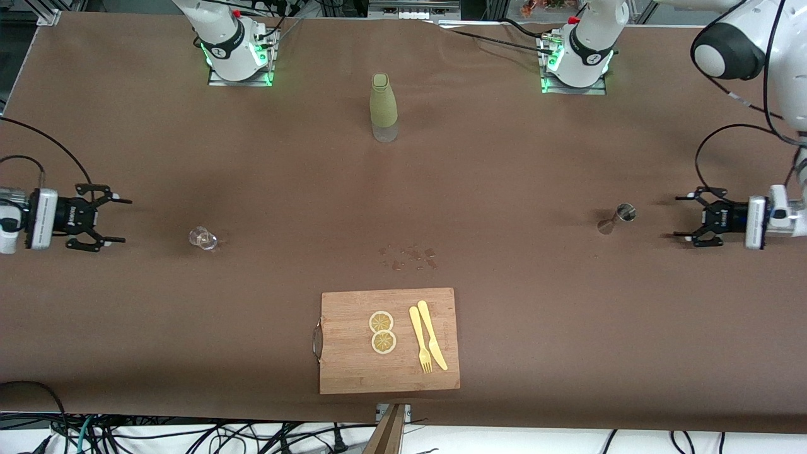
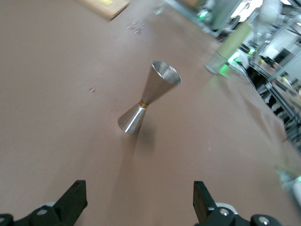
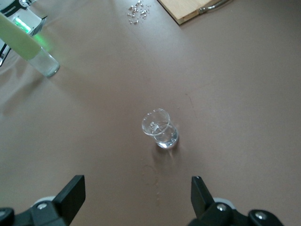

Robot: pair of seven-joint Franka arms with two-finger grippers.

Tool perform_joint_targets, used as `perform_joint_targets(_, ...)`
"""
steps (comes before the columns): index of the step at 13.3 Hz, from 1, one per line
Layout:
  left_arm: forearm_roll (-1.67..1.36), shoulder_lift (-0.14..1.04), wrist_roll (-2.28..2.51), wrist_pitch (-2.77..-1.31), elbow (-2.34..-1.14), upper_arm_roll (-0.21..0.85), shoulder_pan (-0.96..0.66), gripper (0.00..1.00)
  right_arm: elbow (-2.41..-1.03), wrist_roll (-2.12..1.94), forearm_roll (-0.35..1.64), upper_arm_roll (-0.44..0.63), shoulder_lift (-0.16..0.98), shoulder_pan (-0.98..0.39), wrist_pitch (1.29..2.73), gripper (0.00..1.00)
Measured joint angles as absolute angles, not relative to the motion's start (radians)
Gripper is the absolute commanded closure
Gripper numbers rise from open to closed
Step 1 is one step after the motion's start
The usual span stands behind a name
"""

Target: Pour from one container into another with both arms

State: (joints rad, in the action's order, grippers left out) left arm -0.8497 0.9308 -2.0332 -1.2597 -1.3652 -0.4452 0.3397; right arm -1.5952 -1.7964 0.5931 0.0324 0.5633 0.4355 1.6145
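A steel hourglass-shaped jigger [image 1: 618, 218] [image 2: 146, 99] stands upright on the brown table toward the left arm's end. My left gripper [image 1: 678, 216] [image 2: 139, 202] is open, level with the jigger and a short gap from it, holding nothing. A small clear glass [image 1: 203, 238] [image 3: 160, 129] stands toward the right arm's end. My right gripper [image 1: 121, 220] [image 3: 137, 200] is open beside the glass, well apart from it, with nothing between its fingers.
A pale green bottle [image 1: 383, 108] stands mid-table near the arm bases. A wooden cutting board [image 1: 353, 366] with two lemon slices [image 1: 382, 331], a yellow knife and fork [image 1: 428, 343] lies near the front edge. Drops of spilled liquid [image 1: 410, 256] mark the table just past the board.
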Motion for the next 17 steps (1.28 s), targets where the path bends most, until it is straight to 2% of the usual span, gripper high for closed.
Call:
perform_joint_targets(3,-0.685,0.800,-1.631,-1.259,-1.311,-0.445,0.316,0.00,-1.590,-1.532,0.477,0.027,0.457,0.396,1.564,0.00)
perform_joint_targets(8,-0.437,0.550,-0.999,-1.259,-1.299,-0.430,0.201,0.00,-1.527,-1.064,0.284,0.024,0.319,0.293,1.418,0.00)
perform_joint_targets(11,-0.220,0.428,-0.742,-1.326,-1.298,-0.289,0.152,0.00,-1.493,-0.840,0.163,0.023,0.265,0.201,1.365,0.00)
perform_joint_targets(15,-0.101,0.306,-0.657,-1.477,-1.298,-0.235,0.078,0.00,-1.511,-0.426,-0.007,0.023,0.176,0.062,1.373,0.00)
perform_joint_targets(17,-0.100,0.273,-0.624,-1.511,-1.298,-0.232,0.062,0.00,-1.597,-0.290,-0.031,0.023,0.111,0.020,1.481,0.00)
